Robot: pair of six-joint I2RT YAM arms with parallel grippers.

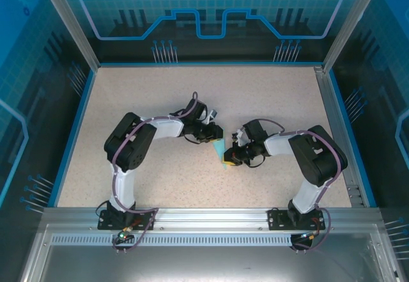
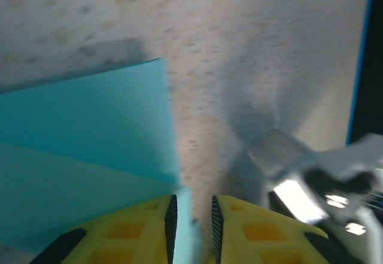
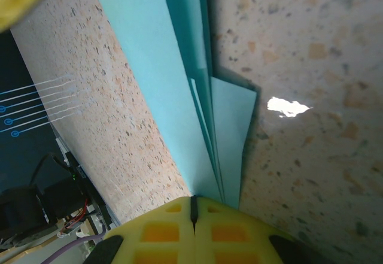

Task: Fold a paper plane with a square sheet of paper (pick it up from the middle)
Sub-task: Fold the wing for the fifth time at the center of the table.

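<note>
Where the two arms meet near the desk (image 1: 160, 90) centre, folded turquoise paper (image 1: 219, 149) sits a touch toward 4 o'clock. Right gripper (image 3: 193, 209) is at the paper's 4 o'clock, jaws closed tight on the stacked layers, which run off toward 12 o'clock in the wrist view. Left gripper (image 2: 191, 210) is at the paper's 11 o'clock, jaws narrow with a visible gap and the paper's edge inside it, close to one pad. Left wrist view is blurred.

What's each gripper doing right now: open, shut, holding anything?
Left gripper: jaws narrowly open around an edge of the folded paper, not clamped.
Right gripper: jaws shut on the folded paper.
</note>
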